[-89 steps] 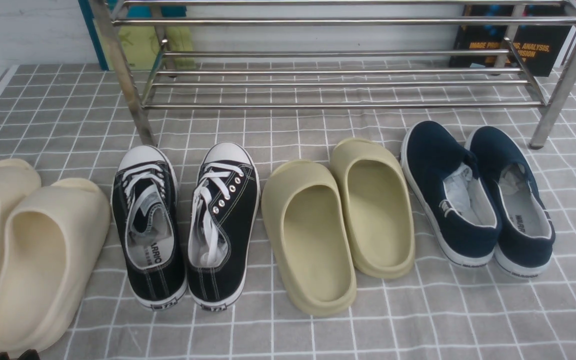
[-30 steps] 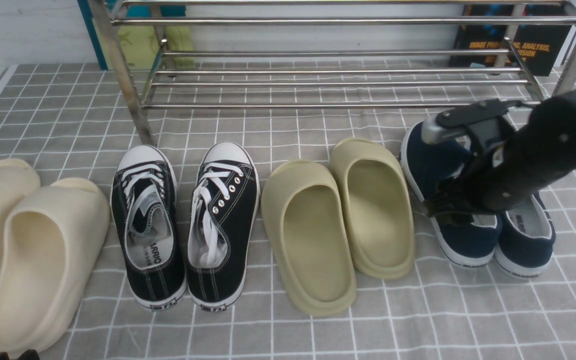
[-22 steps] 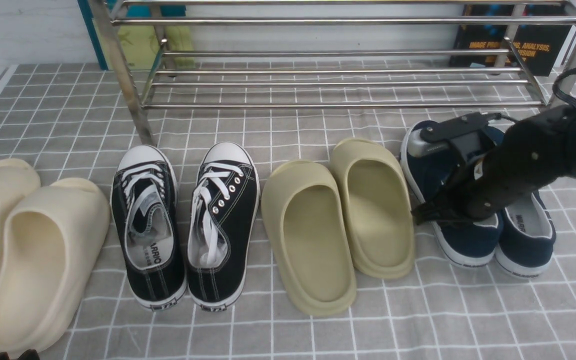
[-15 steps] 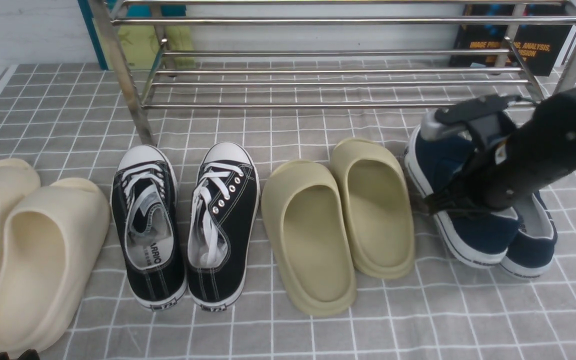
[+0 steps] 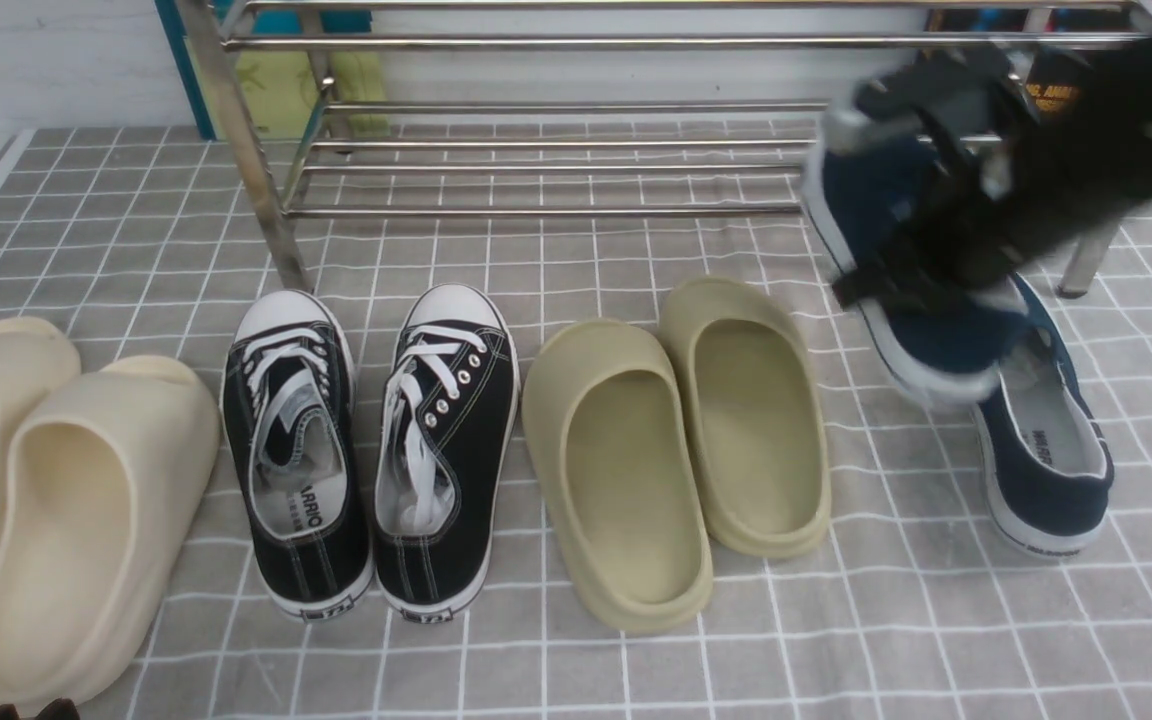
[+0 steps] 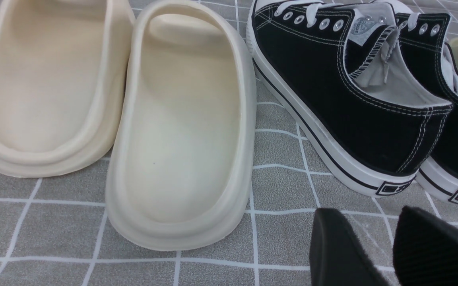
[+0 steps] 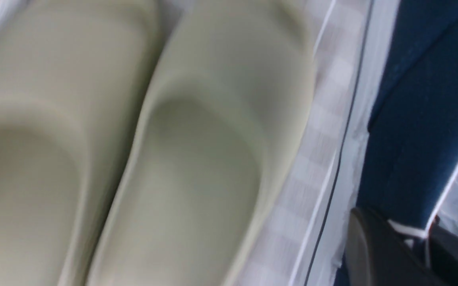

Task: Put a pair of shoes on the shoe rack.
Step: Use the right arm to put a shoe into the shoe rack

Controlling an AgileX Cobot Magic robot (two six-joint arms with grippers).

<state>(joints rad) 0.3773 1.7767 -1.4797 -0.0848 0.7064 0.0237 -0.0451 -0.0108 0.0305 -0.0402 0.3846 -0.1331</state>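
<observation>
- Nearest: left gripper (image 6: 390, 254), fingertips slightly parted, gripping nothing, low over the checked cloth (image 6: 276, 186).
- Just ahead of it: cream slides (image 6: 181, 131) and black lace-up sneakers (image 6: 332, 87), side by side.
- Below the right gripper (image 5: 911, 285), on its near side: second navy shoe (image 5: 1046, 450), flat on the cloth.
- Left of that gripper: olive slides (image 5: 676, 440).
- Right gripper clamped on the collar of the first navy shoe (image 5: 866, 200), held tilted, clear of the cloth (motion-blurred).
- Beyond that gripper: shoe rack (image 5: 556, 210), its lower bars by the held shoe's toe; contact not discernible.
</observation>
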